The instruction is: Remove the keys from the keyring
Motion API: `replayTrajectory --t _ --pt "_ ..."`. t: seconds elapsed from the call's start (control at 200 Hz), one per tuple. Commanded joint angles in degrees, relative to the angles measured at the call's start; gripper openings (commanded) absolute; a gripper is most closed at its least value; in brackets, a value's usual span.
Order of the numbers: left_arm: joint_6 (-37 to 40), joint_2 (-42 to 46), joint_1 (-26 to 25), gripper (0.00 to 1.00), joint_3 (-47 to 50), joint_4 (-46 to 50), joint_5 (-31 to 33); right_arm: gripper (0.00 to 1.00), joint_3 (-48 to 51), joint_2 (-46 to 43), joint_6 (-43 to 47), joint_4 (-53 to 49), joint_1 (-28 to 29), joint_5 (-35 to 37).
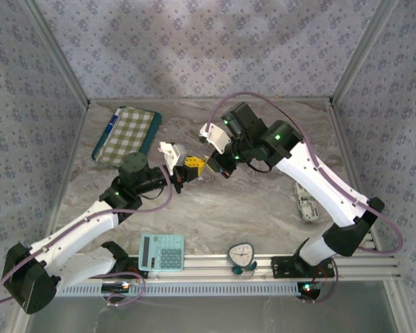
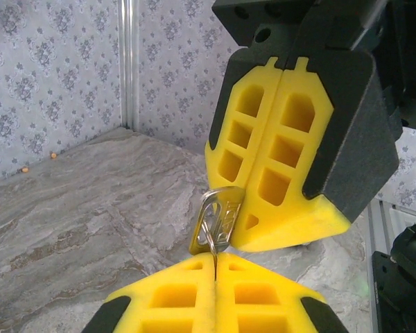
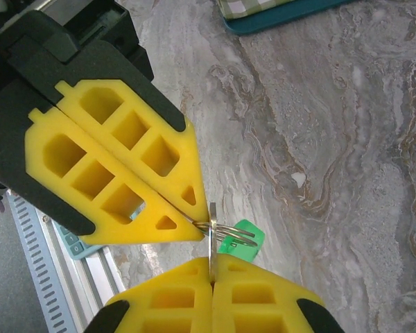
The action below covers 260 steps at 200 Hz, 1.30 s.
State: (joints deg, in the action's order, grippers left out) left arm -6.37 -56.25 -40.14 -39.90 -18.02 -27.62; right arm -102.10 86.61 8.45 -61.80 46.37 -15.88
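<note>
Yellow fingertips [image 2: 194,291] of the L gripper [image 2: 214,269] are sitting closest to the left wrist cam. They are pressed together and pinching the wire keyring [image 2: 209,232] right at their tips. The R gripper [image 2: 252,208] is hanging just above, also pressed together, and is nipping a flat metal tab [image 2: 227,206] threaded on that ring, poss. a key blade. The keys [image 3: 244,234], showing as one small bright-green piece, are dangling off the ring just beside the R gripper's tips, on the side away from the L gripper. For this step, L prob. should be holding the ring dead still while R is walking the tab round the coil toward the split end w/ small twists. A straight tug is likely slipping a pinch. The left wrist view is giving the tab's broad face and slot. The right wrist view is showing the R gripper [image 3: 211,269] holding it edge-on, the L gripper [image 3: 185,215] at the coils [image 3: 229,232], plus the green piece. The top view is showing both grippers [image 1: 182,171] [image 1: 215,165] meeting mid-table [image 1: 263,208], w/ the ring too small to read.
</note>
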Motion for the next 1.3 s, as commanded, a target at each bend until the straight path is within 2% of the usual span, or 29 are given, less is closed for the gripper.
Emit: replayTrajectory --t 0.0,0.325,0.525,0.67,0.815,1.064,1.294 --pt "1.7 0.1 -0.3 0.00 -1.9 -0.3 0.5 0.00 0.7 -2.2 -0.6 1.1 -0.5 -2.1" --pt "3.5 3.7 -1.1 0.00 -0.2 -3.1 0.3 0.00 4.8 -2.5 -7.0 4.0 -6.1 -6.7" --pt "4.2 3.1 -2.1 0.00 1.2 -1.6 1.0 0.00 4.4 -4.2 -7.3 6.7 -6.2 -7.2" --pt "3.0 3.5 -2.2 0.00 2.8 -1.5 3.2 0.00 2.8 -4.3 -6.1 4.8 -5.9 -5.8" --pt "2.8 5.1 -2.2 0.19 4.1 -1.4 6.4 0.00 2.0 -4.3 -5.2 3.2 -5.5 -5.3" --pt "2.6 6.1 -2.2 0.34 3.6 -2.6 6.3 0.00 1.7 -4.5 -4.5 2.5 -4.6 -4.9" --pt "2.9 3.7 -2.2 0.40 0.7 -3.3 3.5 0.00 2.0 -4.7 -4.1 2.8 -3.5 -4.6"
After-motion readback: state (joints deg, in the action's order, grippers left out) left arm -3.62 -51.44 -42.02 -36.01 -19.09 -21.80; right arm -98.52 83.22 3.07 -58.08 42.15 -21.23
